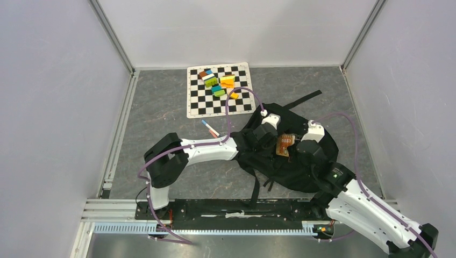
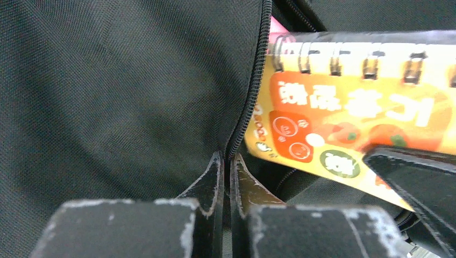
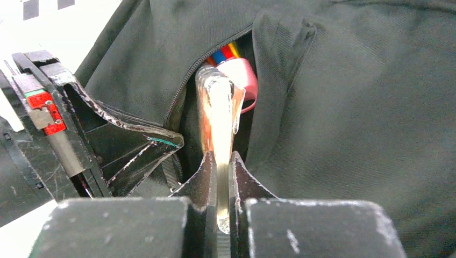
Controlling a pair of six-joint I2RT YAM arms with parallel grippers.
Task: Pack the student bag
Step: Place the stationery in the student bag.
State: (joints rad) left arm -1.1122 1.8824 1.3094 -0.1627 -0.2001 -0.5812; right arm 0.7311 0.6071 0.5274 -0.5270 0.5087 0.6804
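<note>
Left wrist: hand (image 2: pixel 226 157) pinches student bag (image 2: pixel 123 97).

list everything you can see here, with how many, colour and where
bag: 1, black, on the table in front of the arms, zip open
notebook: 1, orange, spiral-bound, at the bag's opening
pink item: 1, pink, inside the bag's opening; cannot tell what it is
mat: 1, black-and-white checks, far side of the table
blocks: several, orange, yellow, green, blue and others, clustered on the mat
pens: 2, one white with a blue end, one red, on the table left of the bag
table: 1, grey
left gripper: 1, black, shut on the bag's zip edge
right gripper: 1, black, shut on the notebook
</note>
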